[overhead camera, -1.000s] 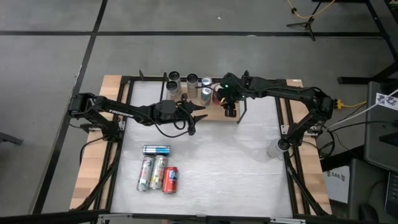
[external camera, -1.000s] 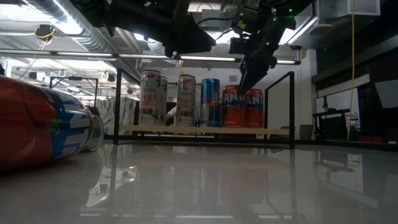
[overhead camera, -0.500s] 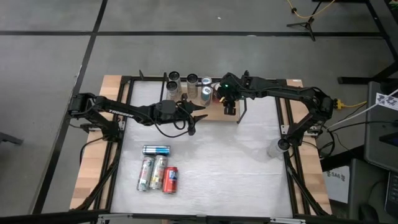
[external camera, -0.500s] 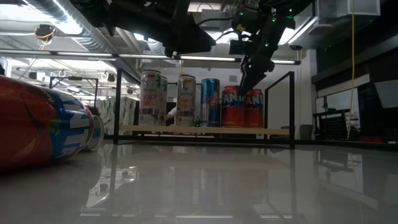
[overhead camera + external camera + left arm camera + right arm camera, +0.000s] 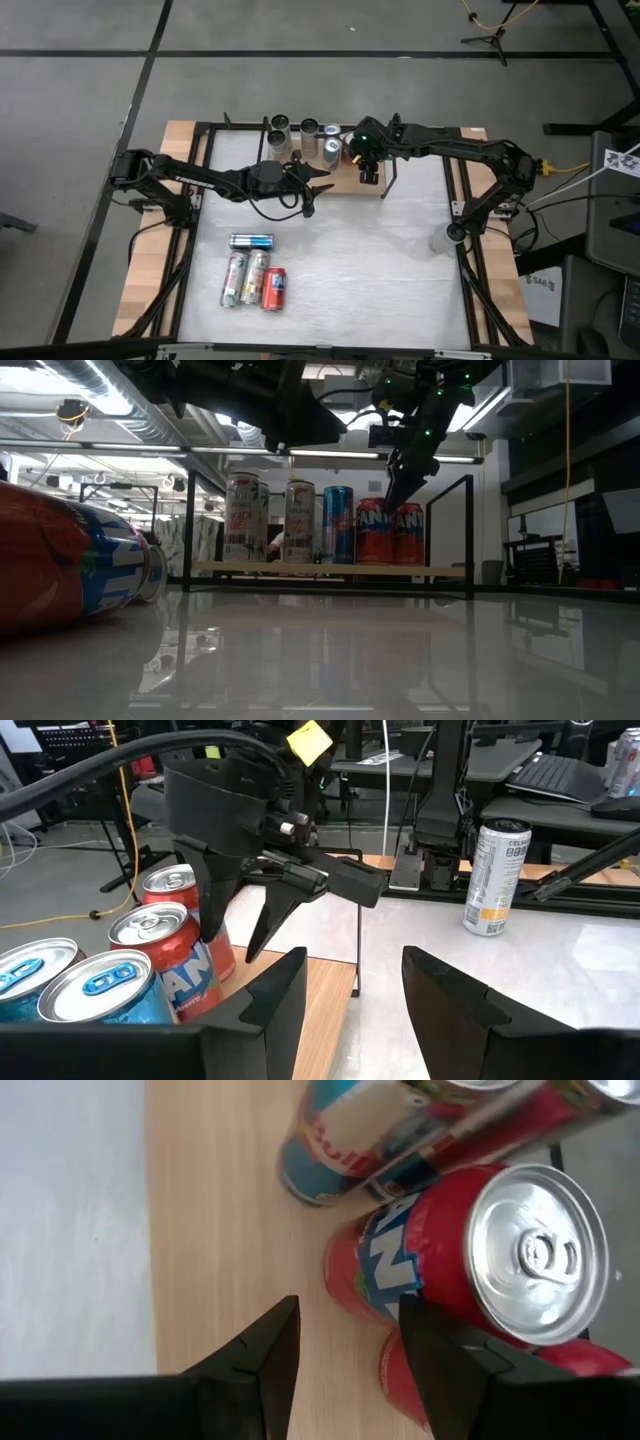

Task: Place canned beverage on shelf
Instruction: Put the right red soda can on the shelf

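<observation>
The white table [image 5: 340, 250] sits in a workshop with grey floor around it, and at its far edge stands the shelf [image 5: 330, 569], a light-wood board with thin black uprights at its ends. Cans stand upright on it in two rows: pale ones, two blue ones [image 5: 338, 525], then two red cans [image 5: 392, 532] side by side. The right gripper [image 5: 398, 488] hangs just above the red cans, fingers pointing down and parted with nothing between them; from its own wrist view the nearer red can [image 5: 470, 1260] lies just beyond the fingertips [image 5: 270, 1330], touching the right-hand one. The left gripper [image 5: 318, 183] hovers over the table just in front of the shelf, its fingers [image 5: 275, 995] spread and empty (its camera looks along the board at the other arm). Toward the near left of the table lie four more cans on their sides: a blue one [image 5: 250, 241] crosswise, and below it two pale ones and a red can [image 5: 273, 289] close together. One silver can [image 5: 497, 875] stands alone near the table's right edge
</observation>
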Motion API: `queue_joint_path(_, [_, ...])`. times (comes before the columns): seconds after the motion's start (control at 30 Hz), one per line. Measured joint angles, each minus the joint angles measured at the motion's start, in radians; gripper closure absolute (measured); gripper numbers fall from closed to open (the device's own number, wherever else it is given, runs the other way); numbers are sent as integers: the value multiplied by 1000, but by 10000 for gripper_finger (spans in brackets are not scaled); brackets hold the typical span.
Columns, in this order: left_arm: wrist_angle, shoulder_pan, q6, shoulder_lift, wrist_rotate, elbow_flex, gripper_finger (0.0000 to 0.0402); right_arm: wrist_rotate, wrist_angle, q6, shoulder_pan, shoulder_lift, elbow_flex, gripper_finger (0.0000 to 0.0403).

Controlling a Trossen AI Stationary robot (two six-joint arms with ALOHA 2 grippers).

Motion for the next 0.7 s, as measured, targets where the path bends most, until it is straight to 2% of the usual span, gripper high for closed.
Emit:
queue_joint_path(0.13, [0,0,0,0,0,0,243,49,3,6,0,0,0,233])
queue_joint_path(0.4, [0,0,0,0,0,0,243,49,75,6,0,0,0,233])
queue_joint_path(0.7, [0,0,0,0,0,0,243,52,75,9,0,0,0,233])
